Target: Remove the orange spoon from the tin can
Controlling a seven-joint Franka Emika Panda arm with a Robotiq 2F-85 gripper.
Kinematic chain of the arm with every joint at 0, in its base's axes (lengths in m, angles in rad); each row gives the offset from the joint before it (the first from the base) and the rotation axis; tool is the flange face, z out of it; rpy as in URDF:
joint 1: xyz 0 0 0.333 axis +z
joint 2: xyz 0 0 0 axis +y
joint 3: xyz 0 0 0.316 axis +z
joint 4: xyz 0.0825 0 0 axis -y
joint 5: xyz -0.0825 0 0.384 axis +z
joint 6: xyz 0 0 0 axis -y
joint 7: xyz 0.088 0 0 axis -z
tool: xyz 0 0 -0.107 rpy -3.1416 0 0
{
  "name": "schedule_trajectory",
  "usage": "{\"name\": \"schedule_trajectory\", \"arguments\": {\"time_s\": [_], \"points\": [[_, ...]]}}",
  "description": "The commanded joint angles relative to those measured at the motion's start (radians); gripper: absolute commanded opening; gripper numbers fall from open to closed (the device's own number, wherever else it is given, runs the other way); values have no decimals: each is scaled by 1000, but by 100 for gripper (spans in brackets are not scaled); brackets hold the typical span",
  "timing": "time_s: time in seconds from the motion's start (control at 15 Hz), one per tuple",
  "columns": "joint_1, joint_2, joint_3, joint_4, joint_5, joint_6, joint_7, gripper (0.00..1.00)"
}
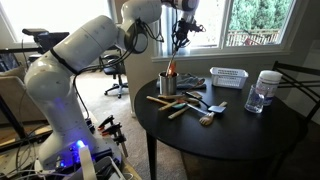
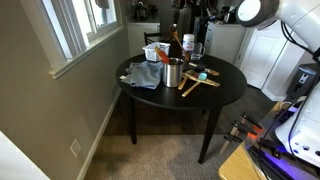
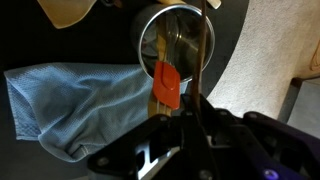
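The tin can (image 1: 167,84) stands near the table's edge; it also shows in an exterior view (image 2: 174,72) and, from above, in the wrist view (image 3: 180,35). The orange spoon (image 3: 167,85) hangs between my gripper and the can's mouth, with another utensil's orange end just above the rim (image 1: 172,67). My gripper (image 1: 181,33) is straight above the can, and its fingers (image 3: 195,105) look closed on the spoon's slim handle. The grip point itself is hidden by the dark fingers.
The round dark table (image 1: 240,130) holds pale wooden utensils (image 1: 163,100), a white slatted basket (image 1: 228,77), a clear glass mug and a white tub with a white lid (image 1: 263,90). A blue cloth (image 2: 143,75) lies beside the can (image 3: 70,100). A window is behind the table.
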Motion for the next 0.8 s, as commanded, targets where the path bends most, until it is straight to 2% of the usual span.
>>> {"name": "schedule_trajectory", "arguments": {"time_s": [0.0, 0.47, 0.73], "points": [[-21, -23, -19, -26, -26, -38, 43, 7], [-100, 41, -22, -25, -9, -45, 72, 7], [-139, 93, -22, -82, 10, -11, 67, 7]]}}
